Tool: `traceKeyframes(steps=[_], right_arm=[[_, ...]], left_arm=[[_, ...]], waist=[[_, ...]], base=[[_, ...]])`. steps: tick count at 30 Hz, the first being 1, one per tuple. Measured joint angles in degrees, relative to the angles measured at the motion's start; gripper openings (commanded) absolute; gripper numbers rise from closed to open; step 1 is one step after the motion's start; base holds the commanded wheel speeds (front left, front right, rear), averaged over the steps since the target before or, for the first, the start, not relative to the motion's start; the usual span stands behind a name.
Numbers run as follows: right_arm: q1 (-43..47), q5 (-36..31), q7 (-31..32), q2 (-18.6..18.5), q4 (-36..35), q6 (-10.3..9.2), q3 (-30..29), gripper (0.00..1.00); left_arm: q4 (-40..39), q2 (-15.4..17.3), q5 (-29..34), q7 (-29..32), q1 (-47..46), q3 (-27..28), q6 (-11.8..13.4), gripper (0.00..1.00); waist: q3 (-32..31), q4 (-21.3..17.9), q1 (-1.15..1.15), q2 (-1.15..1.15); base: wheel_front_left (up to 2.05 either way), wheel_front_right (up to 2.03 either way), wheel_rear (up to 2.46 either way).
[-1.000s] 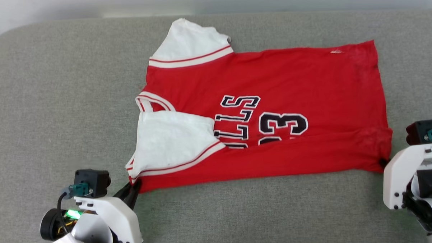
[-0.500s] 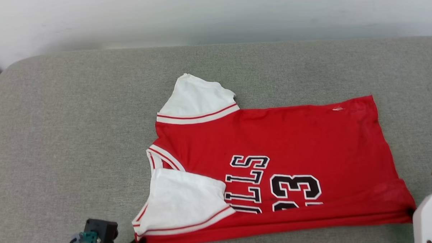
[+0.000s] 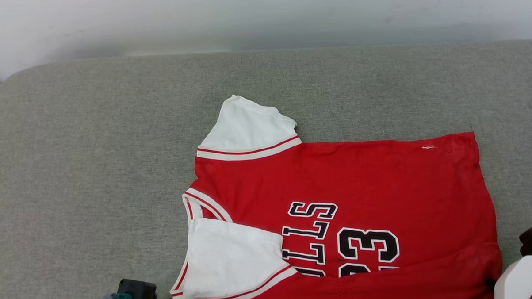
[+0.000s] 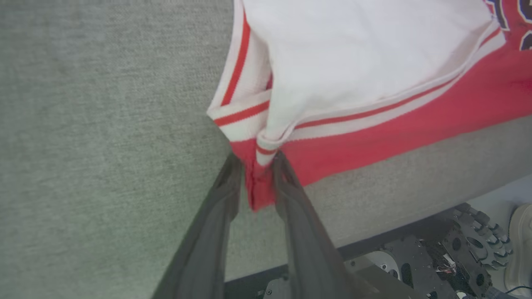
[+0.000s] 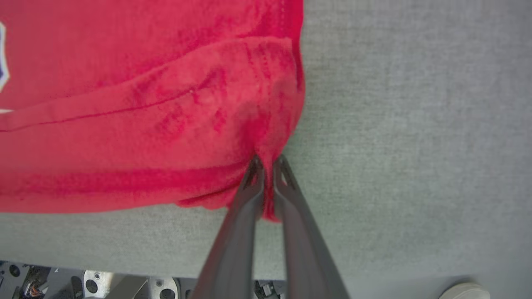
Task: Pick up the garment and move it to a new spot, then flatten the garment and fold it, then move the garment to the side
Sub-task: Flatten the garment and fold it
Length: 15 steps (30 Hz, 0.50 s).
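The garment (image 3: 360, 186) is soft, matt red cloth, fuzzy and faintly mottled near the hem, with smoother white cloth sleeves. The desk (image 3: 93, 151) has a grey woven cover, coarse and dull. The left tool (image 4: 257, 160) and right tool (image 5: 268, 160) have dark, matt, plastic-looking fingers. The arm casing (image 3: 518, 278) is smooth white plastic.

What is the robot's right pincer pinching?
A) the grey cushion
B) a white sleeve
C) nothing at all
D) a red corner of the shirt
D: in the right wrist view the right pincer has its fingers closed on a red corner of the shirt.
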Motion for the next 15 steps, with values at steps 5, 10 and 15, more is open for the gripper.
traceKeyframes(steps=[5,10,15], right_arm=[[-2.04,-0.01,-3.16,-0.35,0.62,0.00,0.42,1.00],[-5.12,3.38,-9.09,0.13,-1.93,-0.01,-0.32,1.00],[-7.54,2.97,-18.92,-0.25,-4.43,-0.01,-0.14,1.00]], left_arm=[[1.02,-0.92,-0.09,-3.58,-0.96,1.40,-0.85,1.00],[1.52,-2.15,1.36,-14.28,-3.27,5.65,-1.59,1.00],[1.52,-3.31,5.37,-25.47,-5.31,8.24,-1.92,1.00]], waist=[[-0.53,-0.02,0.00,0.00],[-2.68,-0.54,0.00,0.00],[-4.08,-1.33,0.00,0.00]], base=[[0.00,0.00,0.00],[0.00,0.00,0.00],[0.00,0.00,0.00]])
